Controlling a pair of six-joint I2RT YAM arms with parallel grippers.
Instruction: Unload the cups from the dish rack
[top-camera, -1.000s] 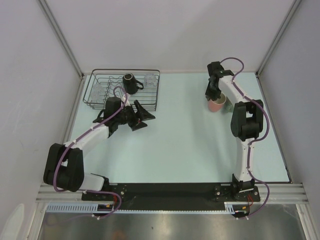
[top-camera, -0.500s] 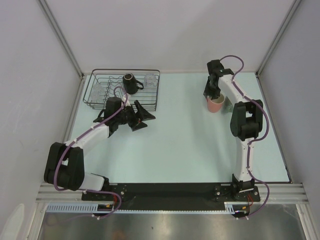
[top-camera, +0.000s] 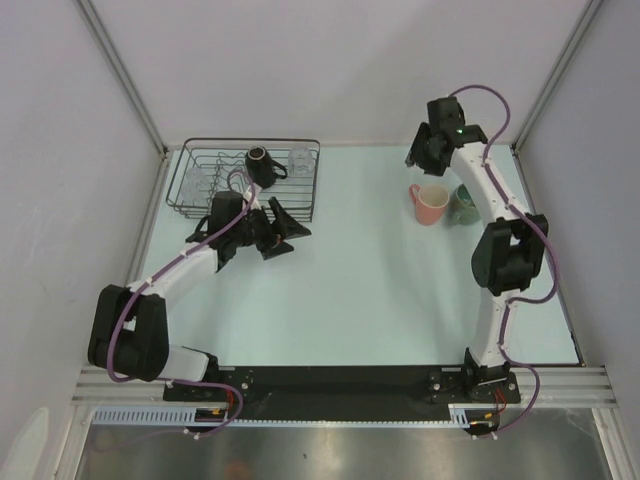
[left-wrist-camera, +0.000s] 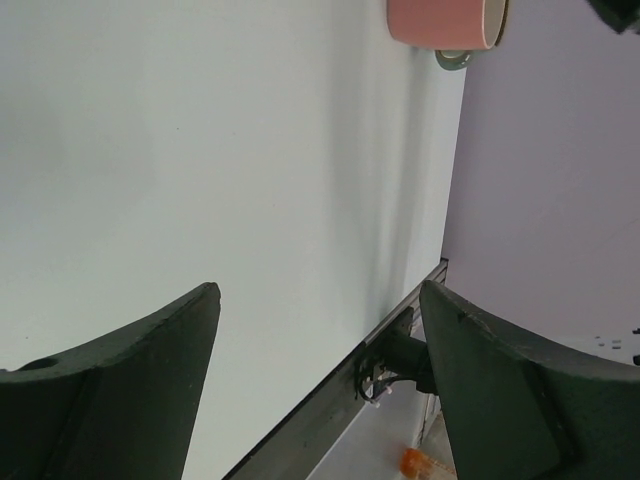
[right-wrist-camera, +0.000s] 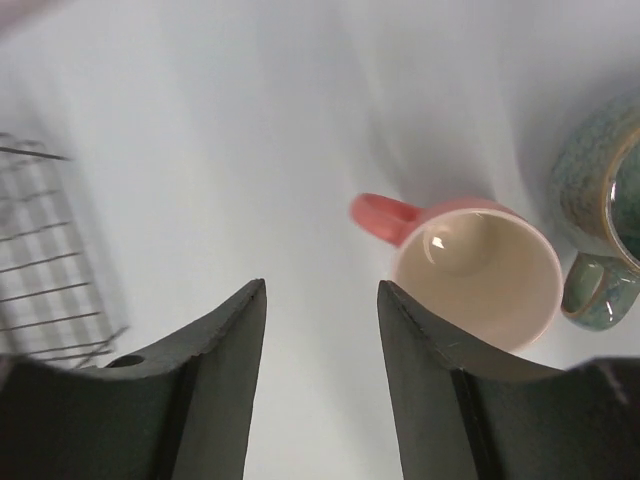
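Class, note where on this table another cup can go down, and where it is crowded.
Widest free patch: the middle and near half of the pale table, between the left gripper and the pink cup. Also free: the far strip between the black wire dish rack and right gripper. Crowded: far right, around that cup and the speckled green-teal cup.

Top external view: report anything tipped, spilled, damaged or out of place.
Nothing stands out. The pink cup and green mug stand upright on the table; the black mug and glass tumbler sit in the dish rack. No spill visible.
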